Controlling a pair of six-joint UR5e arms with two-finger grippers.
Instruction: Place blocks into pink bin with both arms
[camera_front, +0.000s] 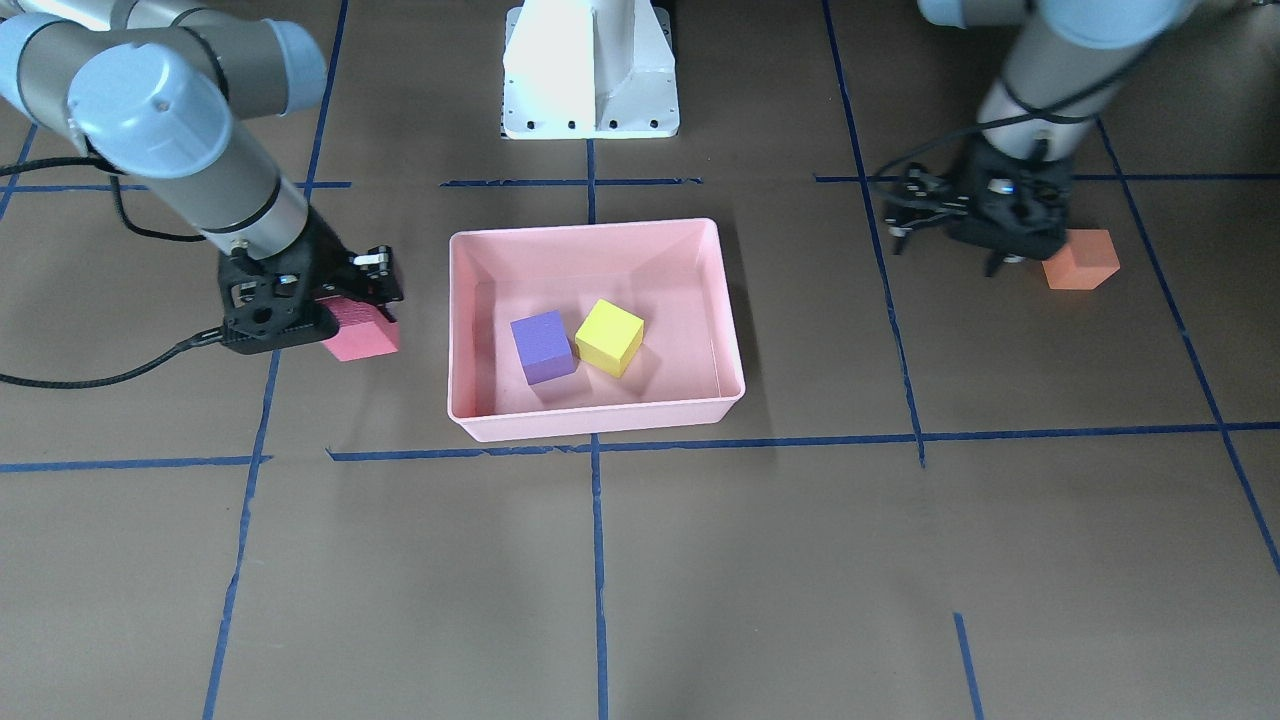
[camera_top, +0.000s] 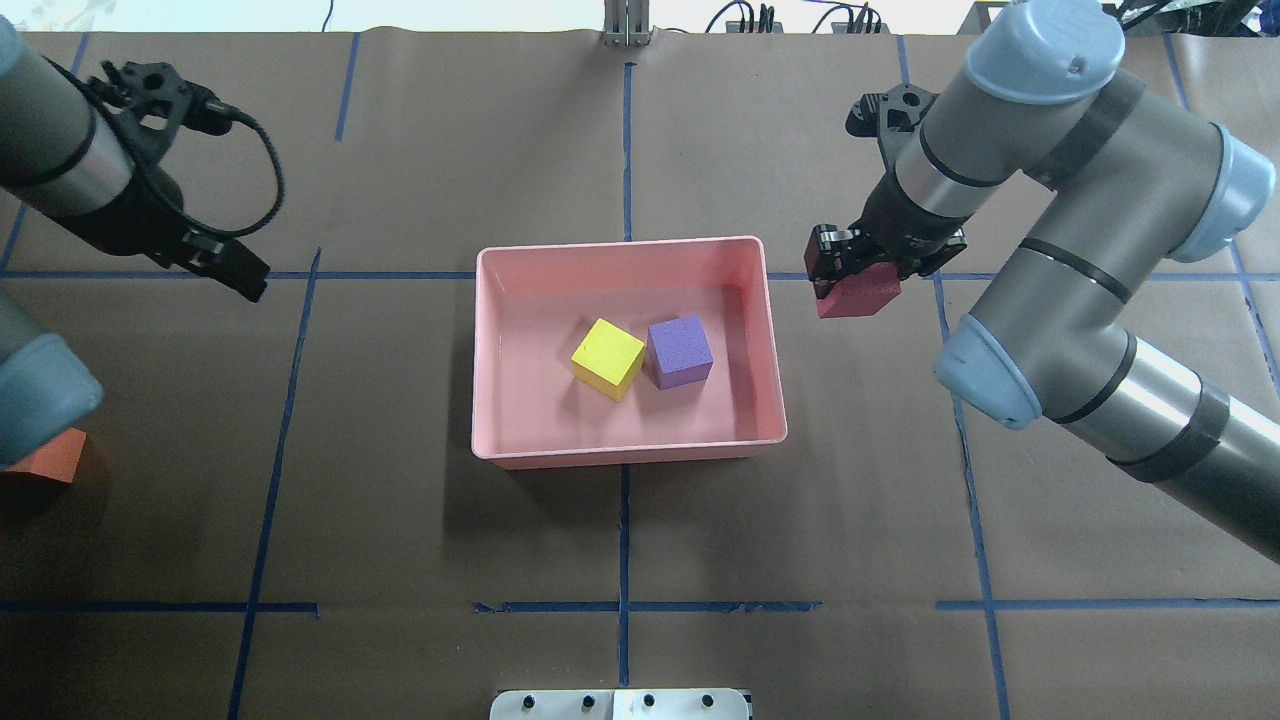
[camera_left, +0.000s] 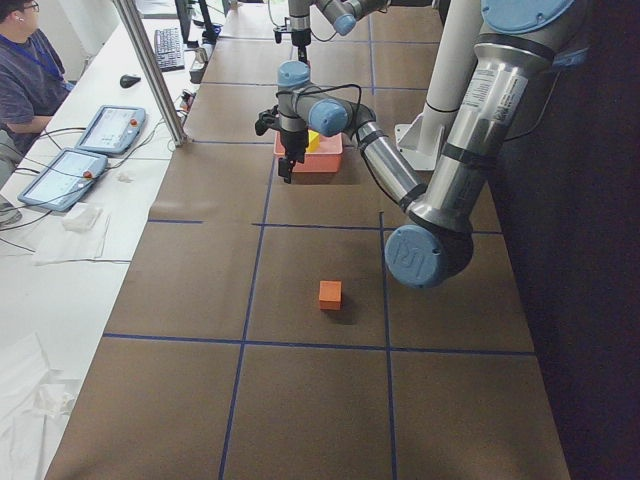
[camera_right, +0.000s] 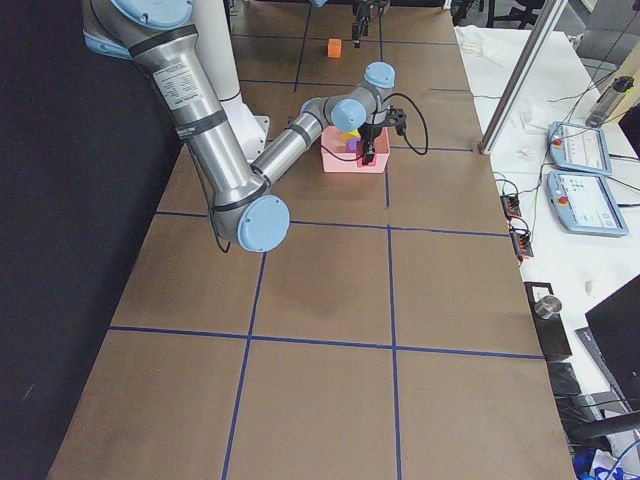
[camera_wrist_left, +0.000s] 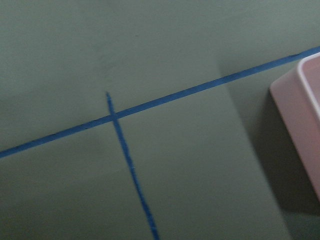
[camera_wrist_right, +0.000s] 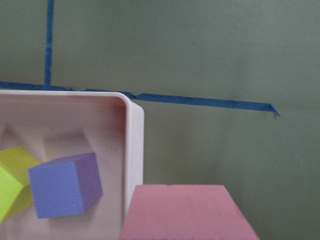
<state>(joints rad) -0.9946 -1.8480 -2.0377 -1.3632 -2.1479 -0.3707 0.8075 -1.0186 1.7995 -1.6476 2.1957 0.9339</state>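
The pink bin (camera_top: 620, 246) sits mid-table and holds the yellow block (camera_top: 607, 358) and the purple block (camera_top: 680, 351) side by side. My right gripper (camera_top: 850, 290) is shut on the red-pink block (camera_top: 858, 297) and holds it just outside the bin's right wall. In the right wrist view the red-pink block (camera_wrist_right: 185, 212) lies beside the bin's corner (camera_wrist_right: 134, 150). The orange block (camera_top: 45, 460) rests on the table at the far left, partly hidden by my left arm. My left gripper (camera_top: 245, 278) hangs empty above the table left of the bin. Its jaws are open.
Brown paper with blue tape lines (camera_top: 625, 520) covers the table. The white pedestal base (camera_front: 590, 70) stands behind the bin on the robot's side. The left wrist view shows bare paper and the bin's edge (camera_wrist_left: 305, 115). An operator with tablets sits beyond the far edge (camera_left: 20, 70).
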